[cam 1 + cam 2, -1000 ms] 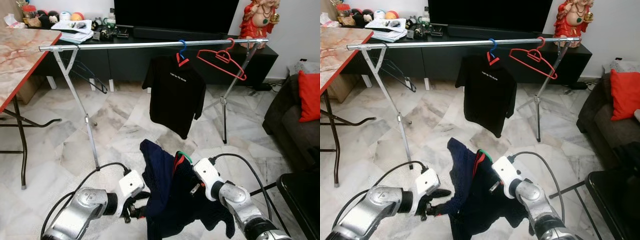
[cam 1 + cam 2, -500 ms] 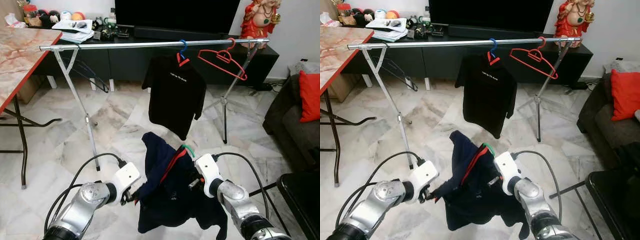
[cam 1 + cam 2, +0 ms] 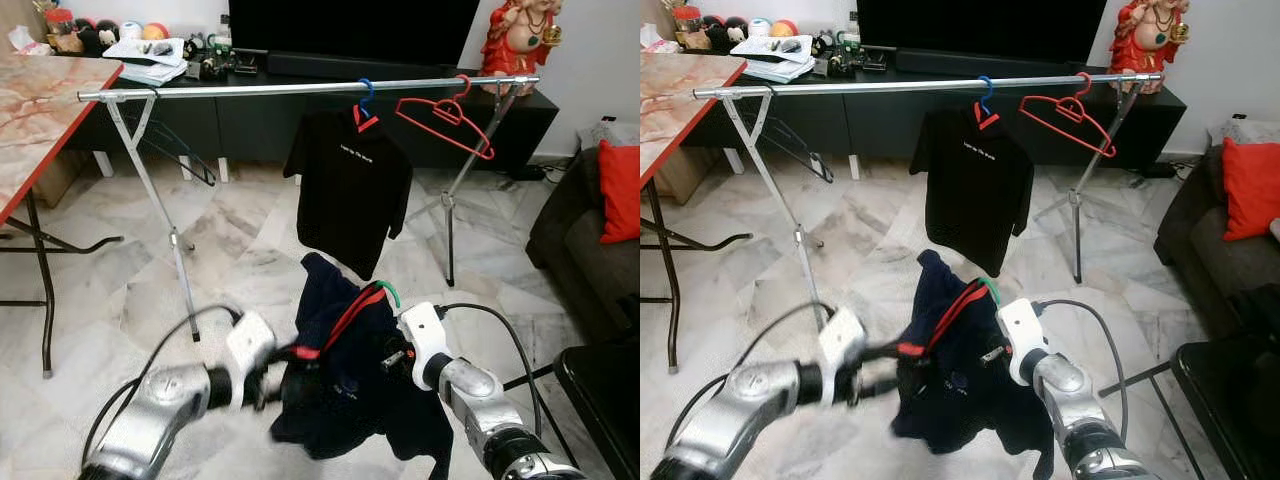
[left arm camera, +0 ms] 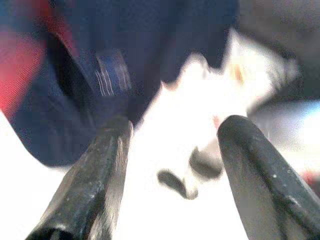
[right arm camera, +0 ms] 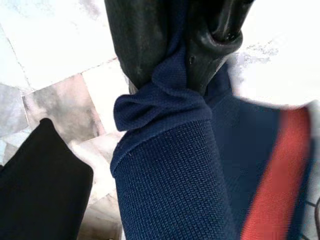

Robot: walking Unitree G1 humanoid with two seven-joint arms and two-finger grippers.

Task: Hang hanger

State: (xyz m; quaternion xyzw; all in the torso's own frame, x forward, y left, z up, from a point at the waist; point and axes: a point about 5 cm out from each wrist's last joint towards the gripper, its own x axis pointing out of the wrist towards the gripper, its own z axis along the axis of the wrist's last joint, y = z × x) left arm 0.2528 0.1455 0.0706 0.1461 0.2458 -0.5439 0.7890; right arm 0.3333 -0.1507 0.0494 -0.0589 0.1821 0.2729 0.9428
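Hanger hook, green, pokes up from a navy shirt held low over the marble floor — right gripper pinching its fabric, left gripper spread wide beside it, blurred. Farther off, one rail carries hangers: a dark empty one at the left end, a black shirt directly behind, then an empty red hanger to the right.

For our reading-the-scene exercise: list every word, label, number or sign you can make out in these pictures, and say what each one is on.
Black shirt on the rail: one line of small white chest print, too small to read.
Navy shirt: neck label with pale stripes, too blurred to read.
Papers on the TV bench: too far away to read.
Nothing else legible.
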